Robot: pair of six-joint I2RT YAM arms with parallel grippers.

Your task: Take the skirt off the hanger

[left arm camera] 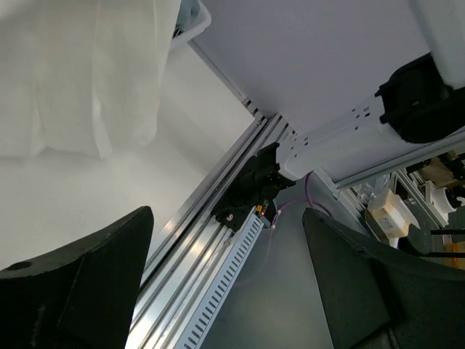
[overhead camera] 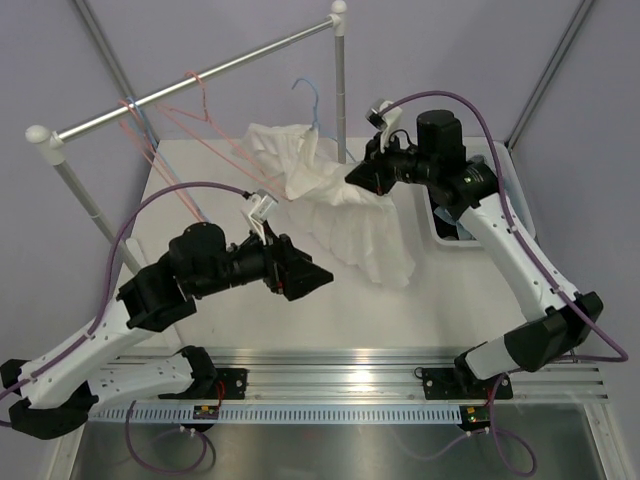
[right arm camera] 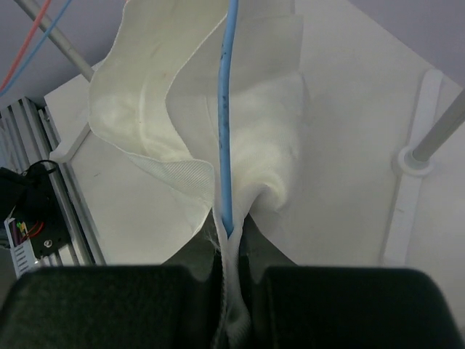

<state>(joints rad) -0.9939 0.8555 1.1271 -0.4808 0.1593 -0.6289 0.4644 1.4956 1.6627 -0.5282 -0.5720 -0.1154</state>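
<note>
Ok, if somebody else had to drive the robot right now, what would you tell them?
Left hand: open, empty, above the table.
Right hand: shut on the white garment's edge and the blue hanger wire together.
The garment lies crumpled on the table with the hanger still inside it, hook poking up.
Done: a grip on both.
Left: slide the garment off the hanger, probably with the left hand helping.
</note>
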